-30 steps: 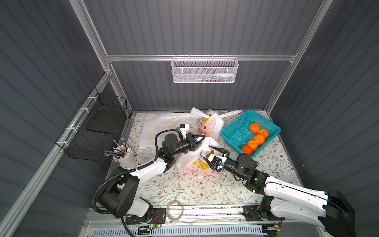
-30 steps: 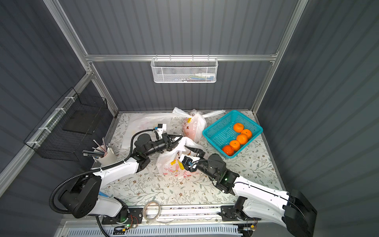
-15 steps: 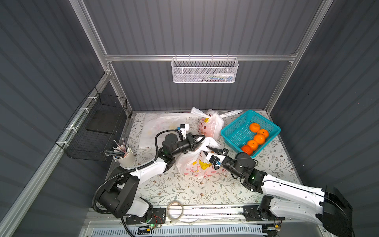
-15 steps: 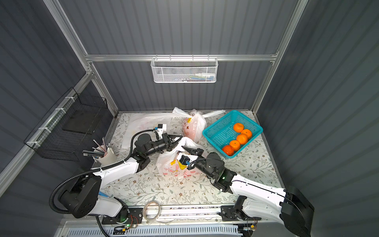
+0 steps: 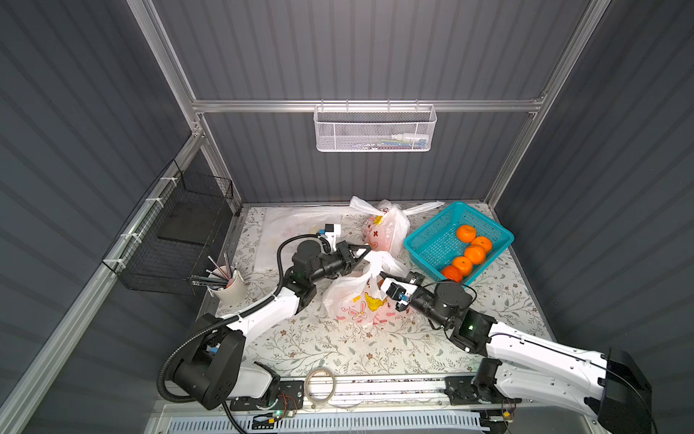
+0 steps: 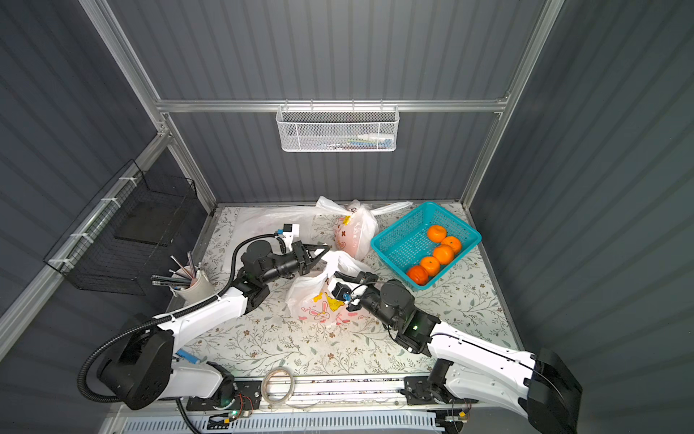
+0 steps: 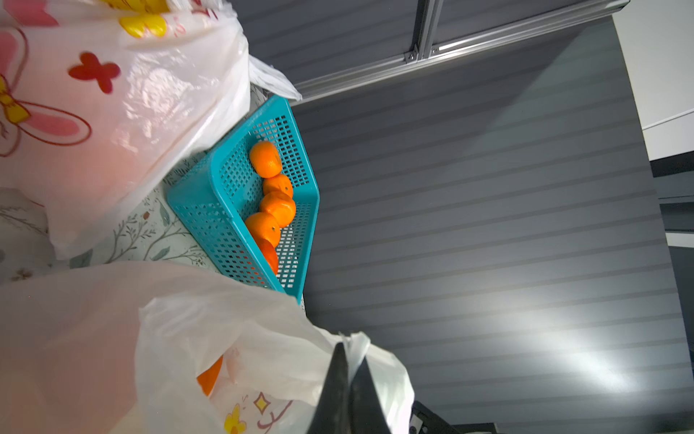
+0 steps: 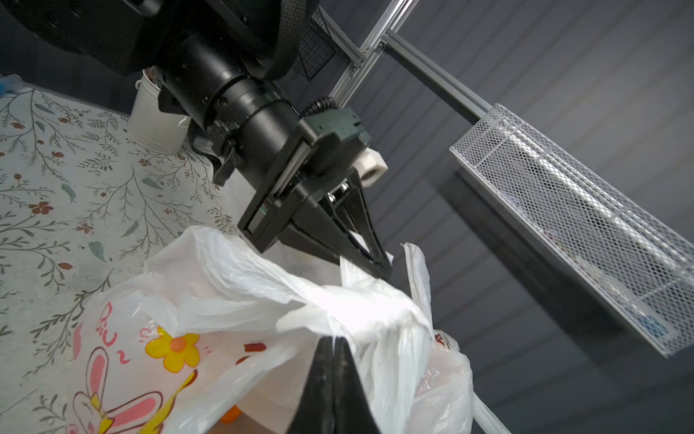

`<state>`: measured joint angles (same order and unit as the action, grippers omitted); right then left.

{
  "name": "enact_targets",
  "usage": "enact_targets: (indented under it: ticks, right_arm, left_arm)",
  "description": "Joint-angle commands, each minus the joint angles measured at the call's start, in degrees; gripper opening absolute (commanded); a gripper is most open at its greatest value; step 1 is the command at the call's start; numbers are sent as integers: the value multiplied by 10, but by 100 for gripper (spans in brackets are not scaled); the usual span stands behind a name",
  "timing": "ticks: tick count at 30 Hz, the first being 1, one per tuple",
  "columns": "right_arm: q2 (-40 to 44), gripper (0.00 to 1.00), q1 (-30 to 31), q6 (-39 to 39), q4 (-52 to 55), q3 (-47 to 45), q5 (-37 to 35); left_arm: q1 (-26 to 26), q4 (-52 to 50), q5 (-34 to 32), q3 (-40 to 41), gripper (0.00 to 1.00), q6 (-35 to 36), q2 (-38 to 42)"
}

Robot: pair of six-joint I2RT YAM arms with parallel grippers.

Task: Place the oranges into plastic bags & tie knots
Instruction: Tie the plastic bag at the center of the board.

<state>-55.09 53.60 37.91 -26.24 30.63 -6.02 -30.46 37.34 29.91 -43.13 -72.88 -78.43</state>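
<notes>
Right wrist view: right claw [image 8: 332, 347] pressed together, pinching a bunched fold at the rim of the near plastic bag [image 8: 225, 319]. Left claw [image 8: 370, 259] is likewise closed, nipping a white handle strip of that bag and holding it up. In both top views the bag stands upright mid-counter [image 5: 319, 345], mouth up; one orange [image 7: 209, 375] shows inside. The second bag [image 5: 386, 235] is behind it, with its knot [image 5: 383, 213] on top and the ends spread along the back wall. Five oranges [image 5: 474, 254] lie in a diagonal row along the teal basket [image 5: 424, 246].
</notes>
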Motion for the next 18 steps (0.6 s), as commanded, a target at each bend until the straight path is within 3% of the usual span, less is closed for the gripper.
enact_targets:
  ticks: [1, 10, 17, 18]
  right_arm:
    - [32, 0, -2, -32, 85, 10, -35]
    - [114, 0, -4, -92, 232, -25, -63]
    - [138, 0, -5, -134, 245, -21, -17]
    - [138, 5, -5, -142, 250, -14, -11]
  left_arm:
    - [27, -59, -2, -19, 0, 47, 20]
    - [59, -210, -31, -57, 0, 162, 38]
    - [60, -219, 0, -75, 0, 199, 15]
    - [60, -216, 2, -75, 0, 202, 15]
